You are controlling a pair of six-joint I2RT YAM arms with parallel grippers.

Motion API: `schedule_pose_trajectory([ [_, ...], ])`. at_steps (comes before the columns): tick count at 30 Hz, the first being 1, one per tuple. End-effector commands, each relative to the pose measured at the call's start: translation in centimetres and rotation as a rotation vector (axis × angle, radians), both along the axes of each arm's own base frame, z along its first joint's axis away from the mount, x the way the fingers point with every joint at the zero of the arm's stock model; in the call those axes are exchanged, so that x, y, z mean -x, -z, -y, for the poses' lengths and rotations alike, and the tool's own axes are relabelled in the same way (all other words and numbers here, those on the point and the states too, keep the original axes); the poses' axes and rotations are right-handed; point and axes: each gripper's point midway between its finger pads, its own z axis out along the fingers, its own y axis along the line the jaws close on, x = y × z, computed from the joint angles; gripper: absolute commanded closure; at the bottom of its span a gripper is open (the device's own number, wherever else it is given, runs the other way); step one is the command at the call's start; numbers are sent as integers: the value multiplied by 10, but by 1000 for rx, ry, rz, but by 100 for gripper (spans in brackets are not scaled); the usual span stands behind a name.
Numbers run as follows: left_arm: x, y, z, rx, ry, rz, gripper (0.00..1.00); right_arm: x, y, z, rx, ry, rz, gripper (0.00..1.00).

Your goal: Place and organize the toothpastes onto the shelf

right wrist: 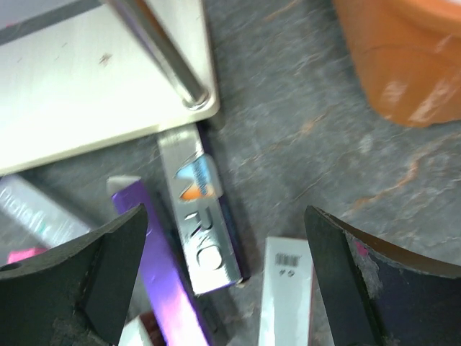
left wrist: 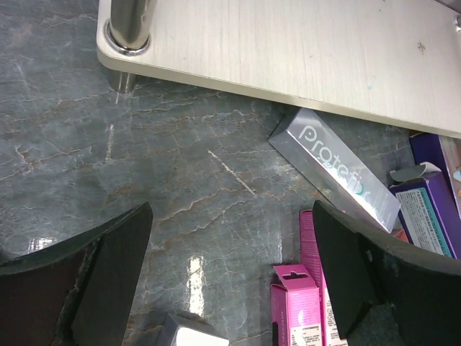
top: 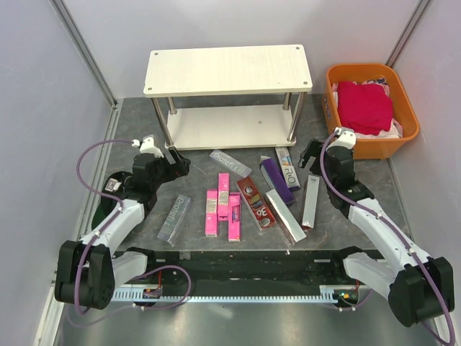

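Observation:
The shelf (top: 229,68) stands at the back centre, both cream boards bare. Several toothpastes lie on the table in front of it: three pink cartons (top: 223,205), a red one (top: 256,203), a purple one (top: 276,180) and silver ones (top: 230,163) (top: 173,216). My left gripper (top: 175,161) hovers open by the shelf's left legs, above bare table (left wrist: 230,216), with a silver lettered carton (left wrist: 333,167) and pink cartons (left wrist: 295,306) beside it. My right gripper (top: 311,153) is open over a silver carton (right wrist: 198,223), between a purple one (right wrist: 155,267) and a white one (right wrist: 287,288).
An orange basket (top: 400,137) holding red cloth sits at the back right, close behind the right arm. The shelf's lower board (left wrist: 288,50) and metal leg (left wrist: 130,25) lie just ahead of the left gripper. Grey walls enclose the table on three sides.

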Motion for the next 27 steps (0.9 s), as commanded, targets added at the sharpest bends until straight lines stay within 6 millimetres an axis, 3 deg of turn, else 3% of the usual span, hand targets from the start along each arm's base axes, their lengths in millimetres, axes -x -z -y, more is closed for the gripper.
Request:
schedule_pose_trajectory([
  [1, -13, -24, 8, 52, 7, 40, 0, 11, -24, -28, -83, -137, 6, 2],
  [5, -15, -25, 11, 82, 1, 2, 0, 19, -17, -28, -85, -141, -47, 2],
  [13, -16, -29, 30, 120, 102, -10, 0, 39, 14, 14, -9, 93, -210, 2],
  [18, -13, -35, 37, 130, 149, 5, 0, 58, 47, 17, -27, 127, -318, 2],
  [27, -9, -38, 51, 165, 221, 5, 0, 74, 79, 5, -40, 71, -432, 13],
])
